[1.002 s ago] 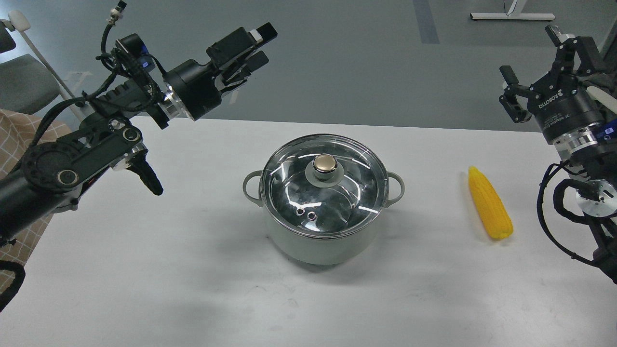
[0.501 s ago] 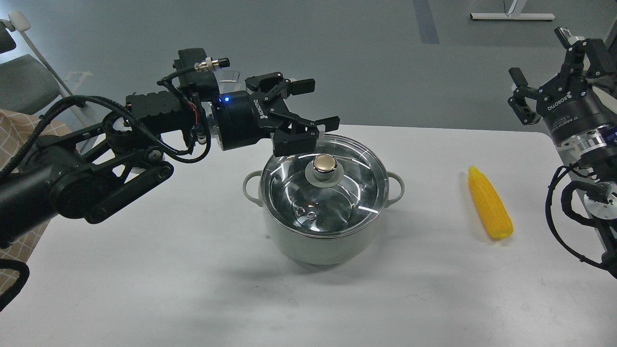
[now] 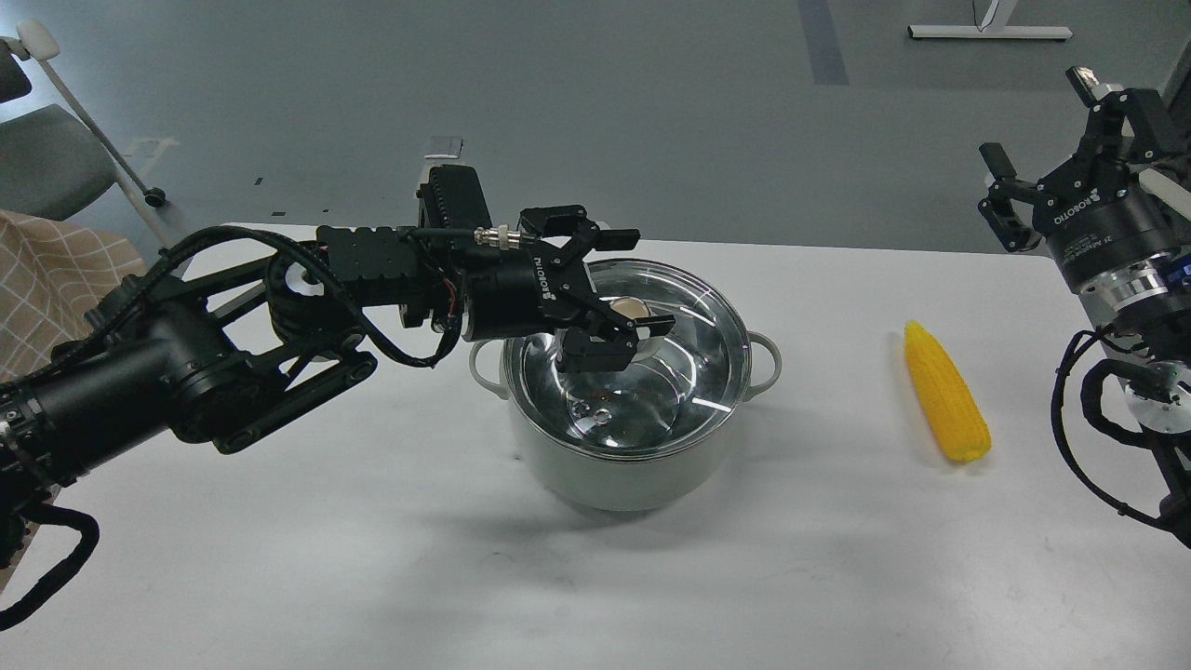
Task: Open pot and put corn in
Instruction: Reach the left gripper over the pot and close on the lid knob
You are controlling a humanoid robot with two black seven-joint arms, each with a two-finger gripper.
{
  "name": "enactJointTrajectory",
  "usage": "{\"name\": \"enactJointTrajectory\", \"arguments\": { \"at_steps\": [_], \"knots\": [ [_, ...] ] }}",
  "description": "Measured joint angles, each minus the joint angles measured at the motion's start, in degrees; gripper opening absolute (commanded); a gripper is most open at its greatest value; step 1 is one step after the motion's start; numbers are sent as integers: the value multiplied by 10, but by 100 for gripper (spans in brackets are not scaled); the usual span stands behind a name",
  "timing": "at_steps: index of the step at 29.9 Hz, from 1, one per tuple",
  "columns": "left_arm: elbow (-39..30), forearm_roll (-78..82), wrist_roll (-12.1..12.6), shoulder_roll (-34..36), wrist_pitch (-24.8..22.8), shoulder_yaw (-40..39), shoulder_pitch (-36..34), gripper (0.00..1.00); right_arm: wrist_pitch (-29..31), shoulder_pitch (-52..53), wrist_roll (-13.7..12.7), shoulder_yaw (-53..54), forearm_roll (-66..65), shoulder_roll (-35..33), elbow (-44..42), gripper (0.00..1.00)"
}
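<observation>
The white table carries all the things. The pot stands in its middle, and the glass lid is on it. The left gripper is over the lid with its fingers spread apart, one finger on the far side of the gold knob and the other finger on the near side. The knob lies between the two fingertips, and they do not press on it; I cannot tell if one of them touches it. The right gripper is raised at the right edge, its fingers also spread and holding nothing. The corn lies flat on the table, below these right fingers and well apart from them, to the right of the pot.
</observation>
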Motion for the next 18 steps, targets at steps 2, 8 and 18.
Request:
{"name": "enactJointTrajectory", "arguments": {
  "at_steps": [2, 8, 18],
  "knots": [
    [15, 0, 0, -12, 0, 1, 1, 98, 0, -1, 0, 0, 0, 0, 0, 100],
    [22, 0, 0, -18, 1, 3, 7, 98, 0, -3, 1, 0, 0, 0, 0, 100],
    [22, 0, 0, -14, 2, 2, 30, 96, 0, -10, 1, 0, 0, 0, 1, 100]
  ]
}}
